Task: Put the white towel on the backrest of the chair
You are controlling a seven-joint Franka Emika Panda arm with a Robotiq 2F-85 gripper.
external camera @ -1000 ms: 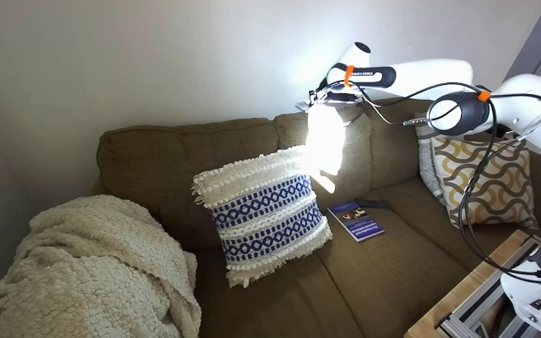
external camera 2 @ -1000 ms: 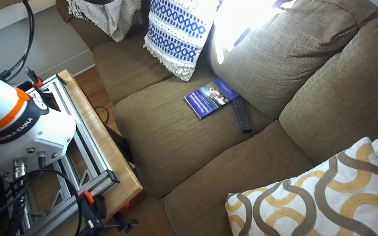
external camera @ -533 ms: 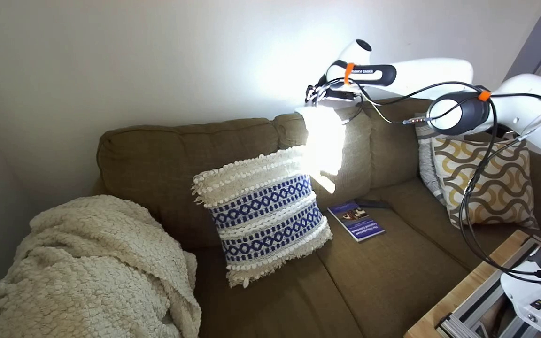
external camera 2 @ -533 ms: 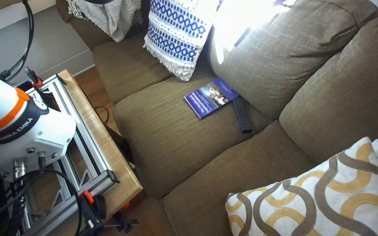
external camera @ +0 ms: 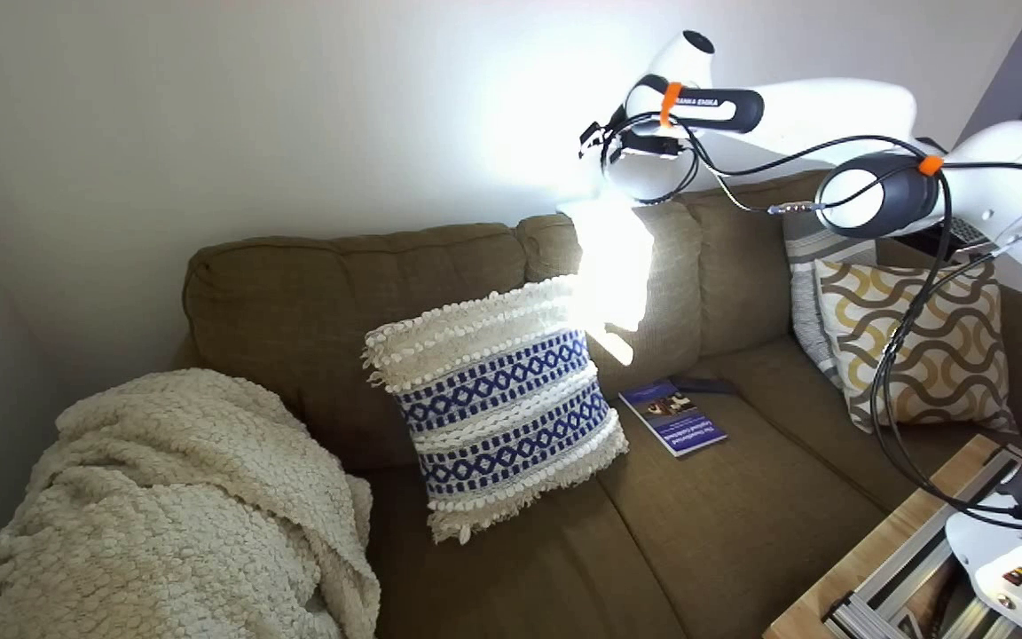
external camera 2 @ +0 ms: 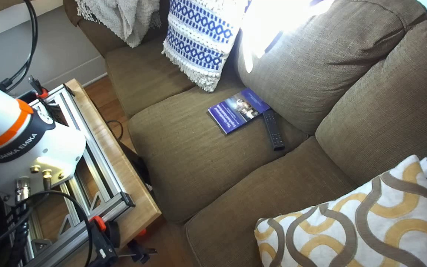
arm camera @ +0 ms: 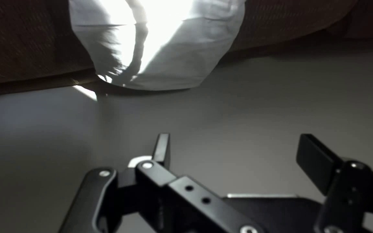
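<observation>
The white towel (external camera: 615, 257) hangs over the top of the backrest and down its front, glaring brightly in both exterior views. The chair is a long olive-brown sofa (external camera: 360, 337), its padded backrest (external camera 2: 332, 63) running along the wall. In the wrist view the towel (arm camera: 186, 55) lies over the brown cushion edge, apart from my gripper (arm camera: 233, 142). Its fingers (arm camera: 316, 161) stand wide apart with only the grey wall behind the gap. An exterior view has the gripper (external camera: 589, 140) above the towel's upper edge; sunlight washes out the towel's details.
A blue-and-white fringed pillow (external camera: 511, 408) leans beside the towel. On the seat lie a purple book (external camera 2: 238, 110) and a dark remote (external camera 2: 273, 129). A cream blanket (external camera: 183, 506) covers one end; a patterned pillow (external camera: 919, 346) sits at the opposite one. The wall (external camera: 342, 115) rises behind.
My arm and gripper have moved upward, away from the towel, and a gap now shows between them in an exterior view. The towel remains draped on the backrest.
</observation>
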